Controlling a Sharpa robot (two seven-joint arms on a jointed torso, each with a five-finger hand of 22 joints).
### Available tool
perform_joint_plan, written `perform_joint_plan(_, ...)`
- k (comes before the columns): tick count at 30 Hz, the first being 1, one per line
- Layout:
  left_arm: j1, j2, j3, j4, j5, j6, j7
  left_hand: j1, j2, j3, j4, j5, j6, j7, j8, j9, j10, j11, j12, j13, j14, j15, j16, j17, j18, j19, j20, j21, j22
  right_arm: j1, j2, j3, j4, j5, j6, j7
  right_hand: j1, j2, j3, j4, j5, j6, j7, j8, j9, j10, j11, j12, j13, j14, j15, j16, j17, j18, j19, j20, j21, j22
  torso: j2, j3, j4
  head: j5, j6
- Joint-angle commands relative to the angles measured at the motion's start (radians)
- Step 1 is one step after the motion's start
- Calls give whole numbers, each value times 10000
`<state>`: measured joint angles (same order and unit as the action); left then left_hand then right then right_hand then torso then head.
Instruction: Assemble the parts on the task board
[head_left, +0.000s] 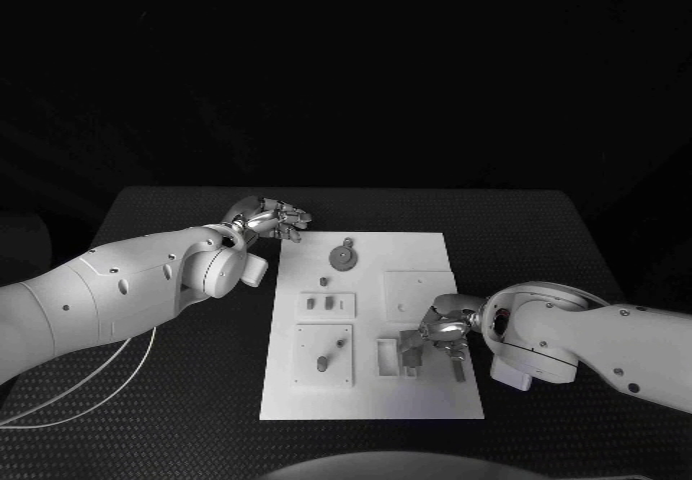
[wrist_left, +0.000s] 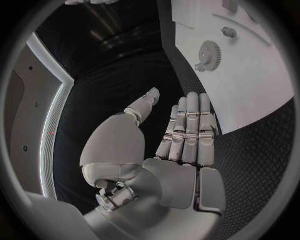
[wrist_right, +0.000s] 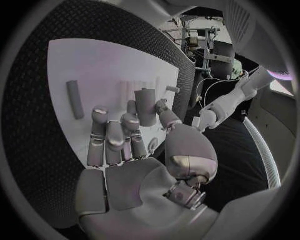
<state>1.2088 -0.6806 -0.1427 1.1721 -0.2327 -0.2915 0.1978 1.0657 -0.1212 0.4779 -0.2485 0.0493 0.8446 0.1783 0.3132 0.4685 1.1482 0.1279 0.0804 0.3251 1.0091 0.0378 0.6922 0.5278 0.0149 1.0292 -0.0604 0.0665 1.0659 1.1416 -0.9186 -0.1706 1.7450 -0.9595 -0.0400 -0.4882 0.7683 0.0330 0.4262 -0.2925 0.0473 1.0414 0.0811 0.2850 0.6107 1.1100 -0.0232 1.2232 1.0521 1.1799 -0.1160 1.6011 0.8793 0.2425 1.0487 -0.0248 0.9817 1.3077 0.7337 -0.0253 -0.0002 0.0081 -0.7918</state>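
The white task board (head_left: 418, 255) lies in the middle of the table, also seen in the left wrist view (wrist_left: 256, 85) and the right wrist view (wrist_right: 94, 65). A grey gear part (head_left: 343, 256) (wrist_left: 209, 51) sits near its far edge. My right hand (head_left: 444, 333) (wrist_right: 125, 145) hovers over the board's near right part and pinches a short grey cylinder (wrist_right: 145, 106) between thumb and fingers. Another grey cylinder (head_left: 459, 368) (wrist_right: 75, 99) lies flat on the board beside it. My left hand (head_left: 274, 218) (wrist_left: 178, 145) is off the board's far left corner, fingers straight, holding nothing.
Two small parts (head_left: 319, 300) stand in an oblong block left of centre. Below them a square plate carries a peg (head_left: 342, 347). A rectangular holder (head_left: 389, 356) sits just left of my right hand. Thin white cables (head_left: 87, 395) lie on the black table at the left.
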Motion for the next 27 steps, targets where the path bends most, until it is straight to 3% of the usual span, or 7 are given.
perform_joint_plan(1, 9, 40, 5, 34, 45, 61, 43, -97, 2, -4, 64, 11, -60, 37, -11, -17, -66, -16, -54, 15, 76, 18, -67, 18, -24, -37, 15, 47, 11, 2, 176, -3, -3, 578, 10, -17, 371, 273, -83, -4, 32, 69, 27, -8, 75, 68, -22, -37, 15, 97, -62, -33, 0, 193, -18, -4, 30, 160, 2, -14, -2, 3, -24)
perform_joint_plan(6, 13, 58, 5, 32, 45, 28, 14, -103, 0, -5, 69, 11, -60, 37, -11, -17, -68, -15, -56, 17, 77, 18, -69, 21, -24, -36, 15, 47, 11, 3, 458, -6, -188, 548, 62, -11, 363, 278, -94, -4, 32, 71, 27, -11, 72, 68, -22, -38, 16, 90, -62, -34, -9, 193, -19, -2, 28, 158, 7, 0, 24, 20, -2)
perform_joint_plan(11, 14, 67, 5, 61, 45, 49, 0, -106, -5, -6, 72, 12, -59, 38, -10, -17, -70, -14, -57, 19, 78, 17, -70, 23, -23, -36, 14, 47, 12, 1, 604, -35, -257, 508, 78, -37, 354, 323, -106, -2, 33, 69, 29, -23, 62, 63, -21, -44, 18, 66, -62, -40, -39, 193, -26, 2, 19, 154, 4, -16, 24, 115, -30)
perform_joint_plan(15, 14, 86, 5, 48, 45, 59, 0, -110, -7, -6, 76, 11, -58, 40, -10, -17, -71, -14, -58, 21, 79, 17, -72, 26, -23, -35, 13, 48, 12, 1, 667, -83, -271, 491, 139, -46, 355, 389, -113, -8, 32, 72, 29, -31, 54, 59, -20, -48, 22, 57, -63, -45, -46, 193, -28, 5, 13, 150, 9, -2, 10, 246, -55)
perform_joint_plan(27, 15, 75, 5, 61, 45, 58, -4, -110, -10, -3, 82, 12, -54, 45, -8, -16, -76, -13, -61, 26, 85, 14, -74, 33, -20, -30, 10, 50, 14, -6, 746, -253, -408, 298, 169, -74, 285, 427, -175, 2, 32, 100, 26, -37, 43, 59, -24, -46, 35, 79, -65, -47, -9, 193, -20, 13, 10, 146, 6, 6, 7, 367, -108)
